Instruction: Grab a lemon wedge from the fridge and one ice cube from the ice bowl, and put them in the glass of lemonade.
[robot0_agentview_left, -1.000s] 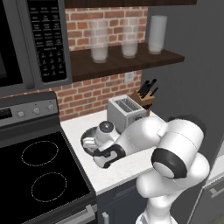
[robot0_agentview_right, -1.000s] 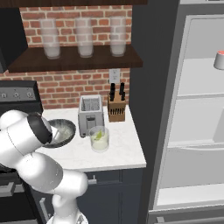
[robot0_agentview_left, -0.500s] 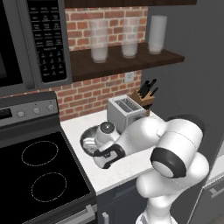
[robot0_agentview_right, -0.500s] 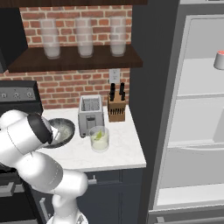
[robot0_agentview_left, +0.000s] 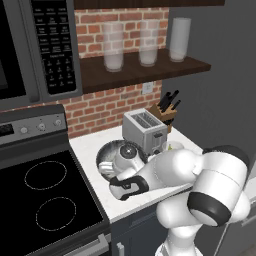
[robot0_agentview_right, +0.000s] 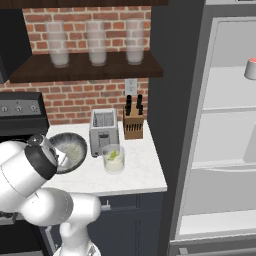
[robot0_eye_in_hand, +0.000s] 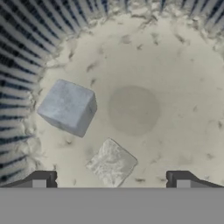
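Observation:
My gripper (robot0_eye_in_hand: 111, 180) is open and points down into the ice bowl (robot0_eye_in_hand: 175, 65), with its fingertips (robot0_eye_in_hand: 41, 179) just above the speckled floor. A pale ice cube (robot0_eye_in_hand: 111, 164) lies between the tips, untouched. A second, blue-grey ice cube (robot0_eye_in_hand: 68, 107) sits further up and to the left. The ice bowl (robot0_agentview_left: 106, 154) stands on the white counter left of the toaster, partly hidden by my hand. The glass of lemonade (robot0_agentview_right: 113, 159) stands in front of the toaster, with the yellow-green lemon wedge (robot0_agentview_right: 114, 154) inside it. The fridge (robot0_agentview_right: 225, 150) stands open on the right.
A silver toaster (robot0_agentview_left: 145, 131) and a knife block (robot0_agentview_left: 165, 112) stand behind the bowl and glass. The black stove (robot0_agentview_left: 45, 200) borders the counter on the left. Tall glasses (robot0_agentview_left: 113, 47) line a shelf above. A small red-topped cup (robot0_agentview_right: 250, 67) sits on a fridge shelf.
My arm has shifted, but my hand stays low over the ice bowl and the jaws remain open.

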